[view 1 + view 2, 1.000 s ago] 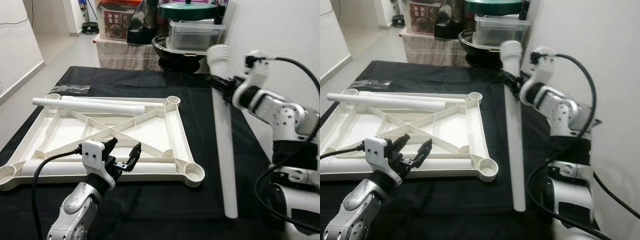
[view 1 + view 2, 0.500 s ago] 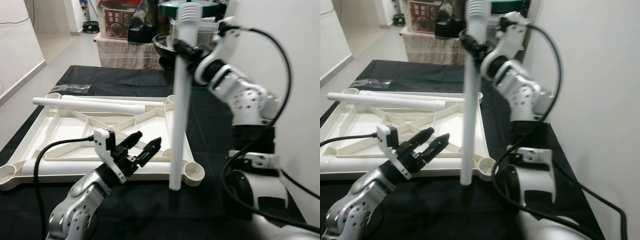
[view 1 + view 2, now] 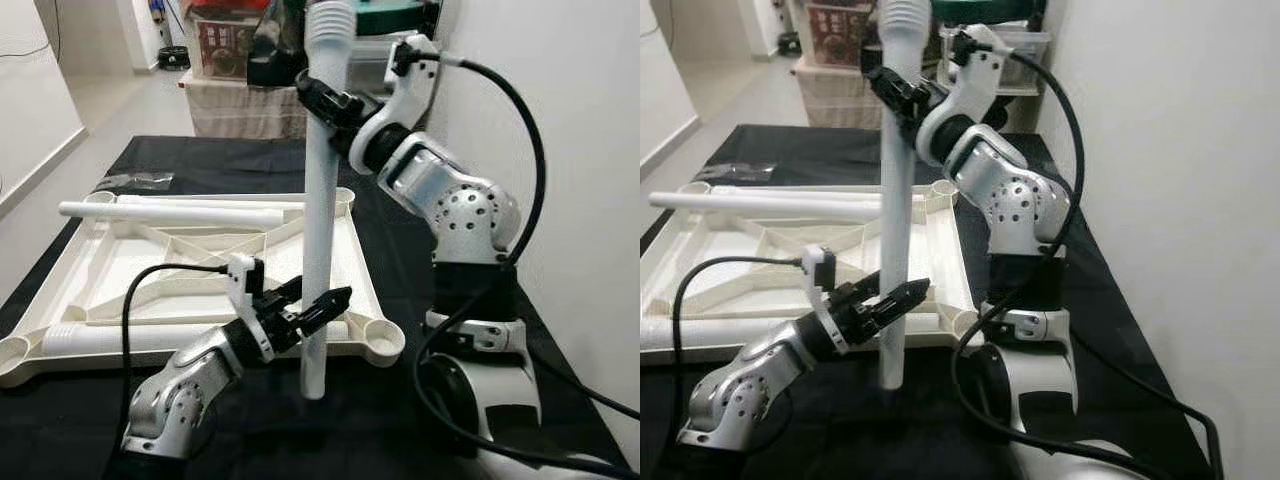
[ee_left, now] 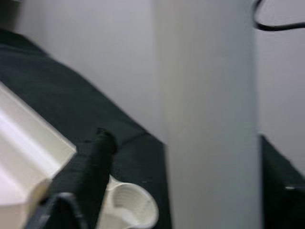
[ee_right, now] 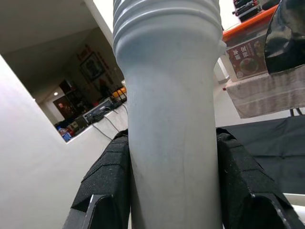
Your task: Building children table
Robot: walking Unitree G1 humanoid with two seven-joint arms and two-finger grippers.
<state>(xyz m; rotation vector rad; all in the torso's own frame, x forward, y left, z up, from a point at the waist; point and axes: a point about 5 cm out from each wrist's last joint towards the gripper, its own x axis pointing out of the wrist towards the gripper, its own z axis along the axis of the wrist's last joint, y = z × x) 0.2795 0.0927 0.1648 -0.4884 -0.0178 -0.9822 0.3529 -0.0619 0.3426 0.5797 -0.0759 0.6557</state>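
The right gripper pinches an upright table leg while the left gripper, fingers spread, apparently brackets it.

Home, stacked pots, storage boxes

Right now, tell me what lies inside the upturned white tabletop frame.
Three white table legs lie inside the tabletop frame: two legs along the far edge, another along the near edge, partly covered by the left pincer.
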